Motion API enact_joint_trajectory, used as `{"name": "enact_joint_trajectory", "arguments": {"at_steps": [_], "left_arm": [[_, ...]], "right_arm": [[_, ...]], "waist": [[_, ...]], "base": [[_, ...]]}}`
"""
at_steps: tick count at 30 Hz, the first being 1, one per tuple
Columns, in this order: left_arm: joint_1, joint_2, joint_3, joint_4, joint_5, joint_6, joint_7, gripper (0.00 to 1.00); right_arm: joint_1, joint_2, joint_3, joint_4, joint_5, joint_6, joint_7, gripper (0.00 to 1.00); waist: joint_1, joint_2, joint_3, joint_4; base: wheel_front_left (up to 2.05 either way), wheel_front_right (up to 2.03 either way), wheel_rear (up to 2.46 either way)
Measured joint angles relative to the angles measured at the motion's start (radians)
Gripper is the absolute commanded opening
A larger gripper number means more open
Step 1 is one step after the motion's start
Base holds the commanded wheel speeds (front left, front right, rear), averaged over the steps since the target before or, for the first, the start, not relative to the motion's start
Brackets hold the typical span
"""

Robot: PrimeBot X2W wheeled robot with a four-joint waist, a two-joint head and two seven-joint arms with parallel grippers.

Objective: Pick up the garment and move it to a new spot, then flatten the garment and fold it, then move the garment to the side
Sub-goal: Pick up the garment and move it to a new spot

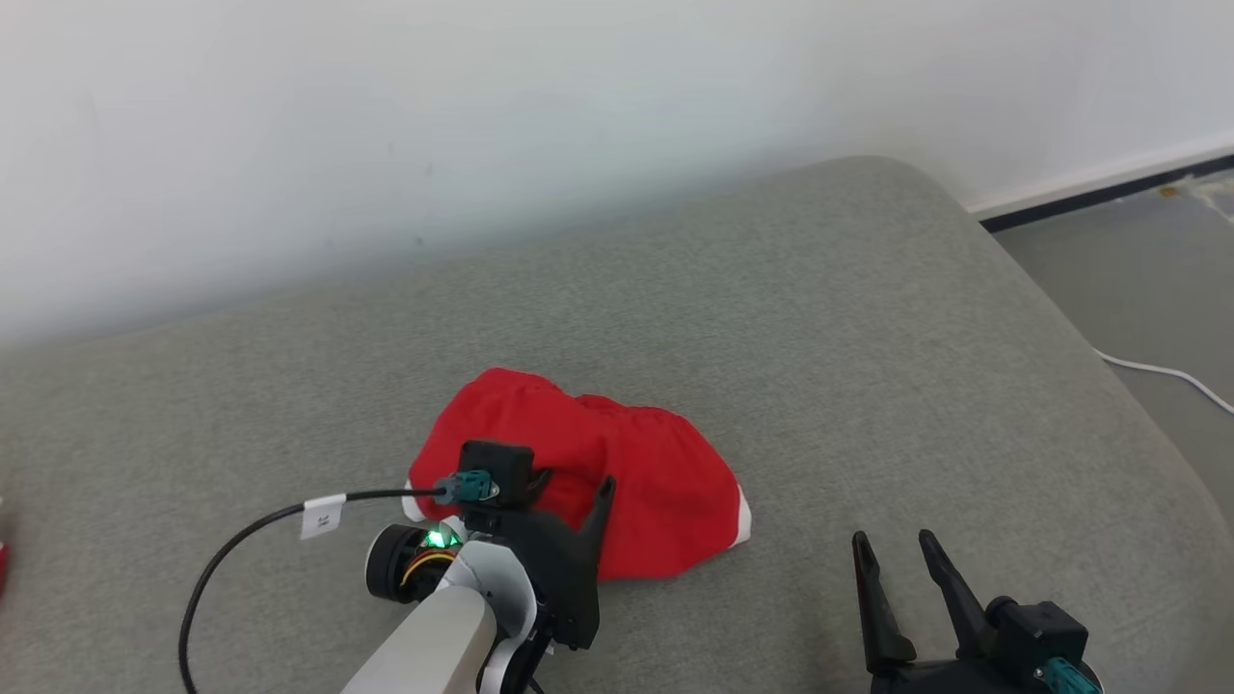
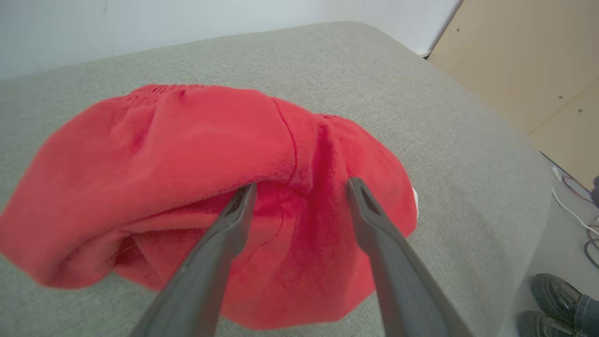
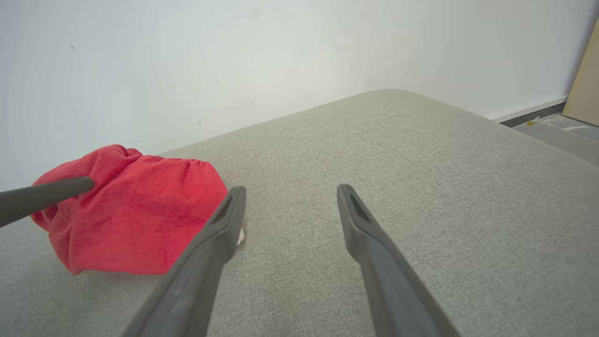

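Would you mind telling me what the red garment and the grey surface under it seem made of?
The red garment looks like soft, matte knit cloth: fuzzy nap, limp folds, gathered waistband. The grey surface looks like woven upholstery, probably padded: fine flecked weave, rounded corner.

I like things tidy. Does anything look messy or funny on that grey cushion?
Yes. The red garment sits in a crumpled heap on the grey cushion, bunched up instead of flat or folded. The left pincer is open at the cloth, gripping nothing. Nothing looks torn or spilled.
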Motion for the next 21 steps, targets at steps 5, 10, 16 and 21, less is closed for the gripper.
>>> {"name": "enact_joint_trajectory", "arguments": {"at_steps": [5, 10, 16, 21], "left_arm": [[0.029, 0.001, 0.004, -0.022, -0.028, 0.03, -0.09, 1.0], [0.095, 0.04, 0.031, -0.097, -0.01, 0.061, -0.232, 1.0], [0.212, 0.096, 0.097, -0.241, 0.037, 0.113, -0.317, 1.0], [0.33, 0.101, 0.265, -0.48, 0.151, 0.132, -0.32, 1.0]], "right_arm": [[0.009, 0.0, -0.024, -0.009, -0.005, 0.0, 0.002, 1.0], [0.022, 0.0, -0.058, -0.021, -0.011, 0.0, 0.007, 1.0], [0.032, 0.0, -0.098, -0.033, -0.014, 0.0, 0.007, 1.0], [0.033, 0.0, -0.114, -0.044, -0.017, 0.0, 0.003, 1.0]], "waist": [[-0.0001, 0.0, -0.013, 0.047], [-0.0001, 0.0, -0.025, 0.103], [-0.0001, 0.0, -0.038, 0.175], [-0.0001, 0.0, -0.043, 0.231]], "base": [[0.0, 0.0, 0.0], [0.0, 0.0, 0.0], [0.0, 0.0, 0.0], [0.0, 0.0, 0.0]]}}
